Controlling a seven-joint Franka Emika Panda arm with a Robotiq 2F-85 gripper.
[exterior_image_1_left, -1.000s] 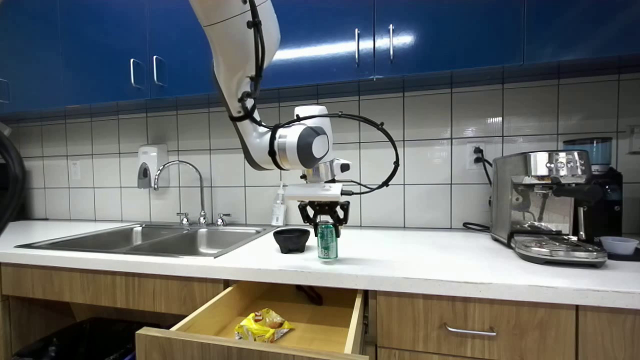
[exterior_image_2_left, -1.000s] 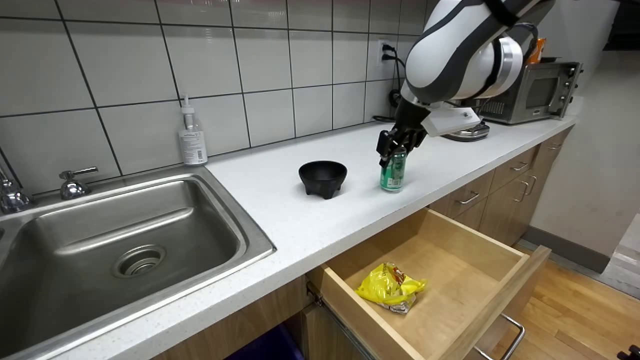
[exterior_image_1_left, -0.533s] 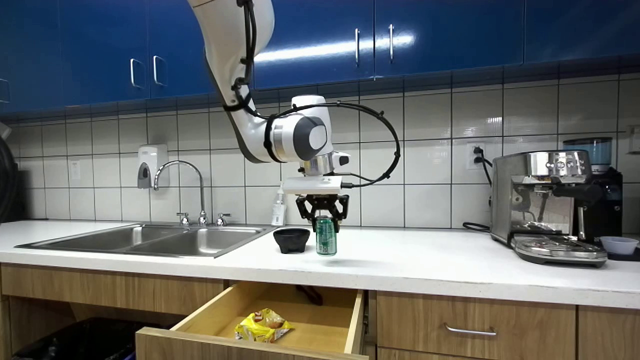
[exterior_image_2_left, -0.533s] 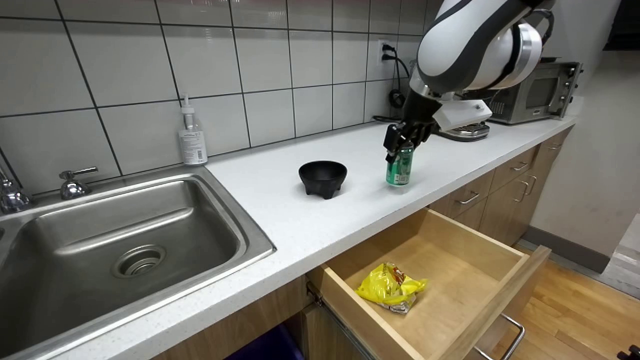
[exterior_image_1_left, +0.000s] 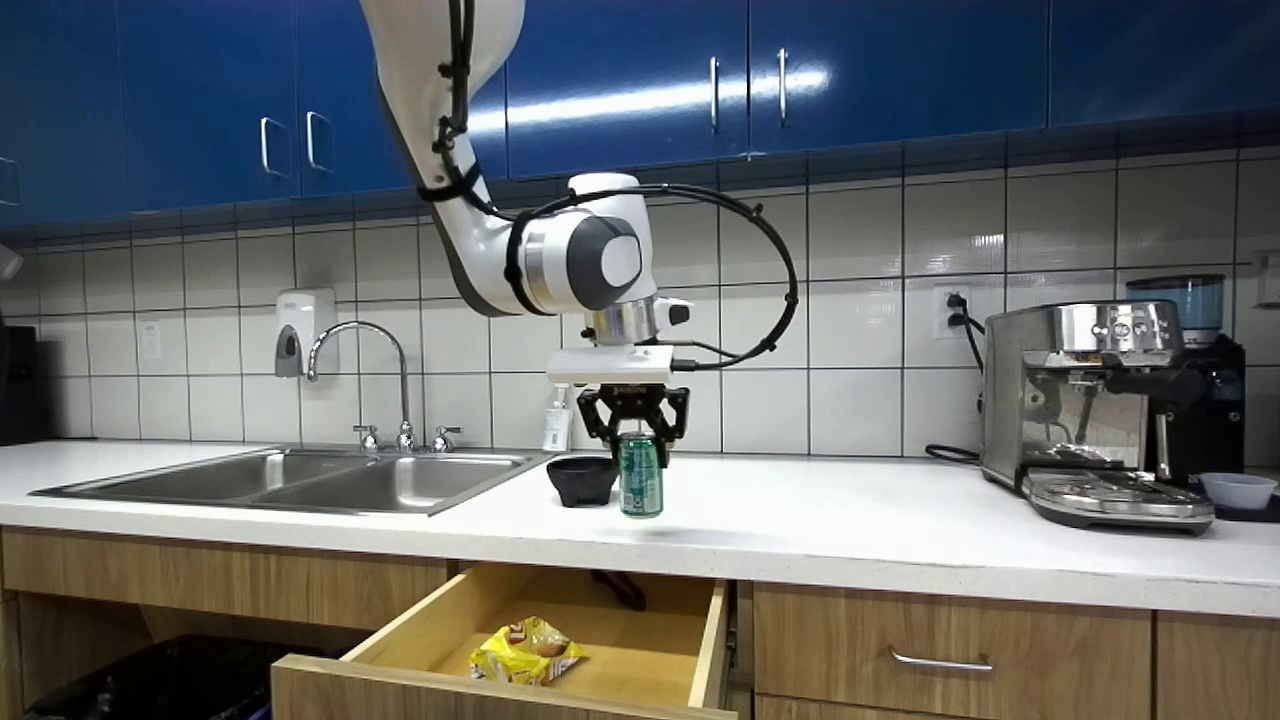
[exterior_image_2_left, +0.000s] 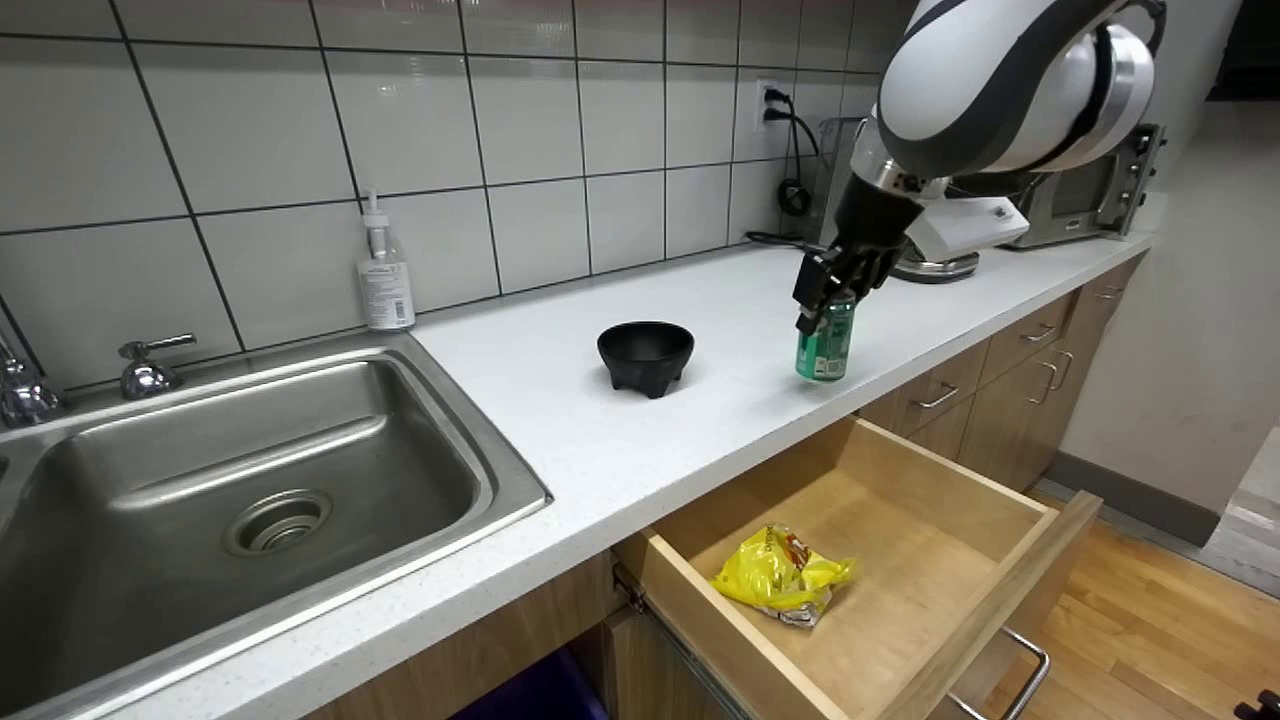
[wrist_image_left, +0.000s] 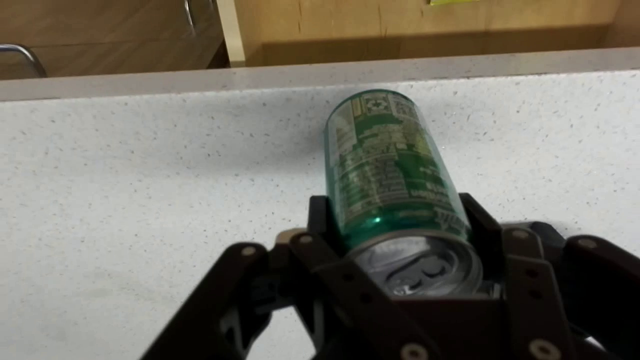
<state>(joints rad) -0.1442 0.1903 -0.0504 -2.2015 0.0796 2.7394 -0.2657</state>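
Observation:
My gripper (exterior_image_1_left: 640, 457) is shut on a green can (exterior_image_1_left: 641, 490), its fingers on either side near the can's top. The can is upright and held a little above the white counter (exterior_image_1_left: 830, 510), near the front edge, just behind the open drawer. In the wrist view the can (wrist_image_left: 387, 155) sits between the black fingers (wrist_image_left: 395, 215), its silver top facing the camera. The can (exterior_image_2_left: 826, 350) and gripper (exterior_image_2_left: 830, 312) also show in an exterior view. A black footed bowl (exterior_image_2_left: 645, 355) stands on the counter beside the can.
An open wooden drawer (exterior_image_2_left: 920, 570) below the counter holds a crumpled yellow bag (exterior_image_2_left: 782, 575) and a dark red thing (exterior_image_1_left: 622, 590) at its back. A steel sink (exterior_image_1_left: 300, 480), a soap bottle (exterior_image_2_left: 385, 275) and a coffee machine (exterior_image_1_left: 1085, 400) stand along the counter.
My gripper has lifted the can slightly off the counter and carried it toward the counter's front edge, away from the bowl. The bowl, drawer and yellow bag have not moved.

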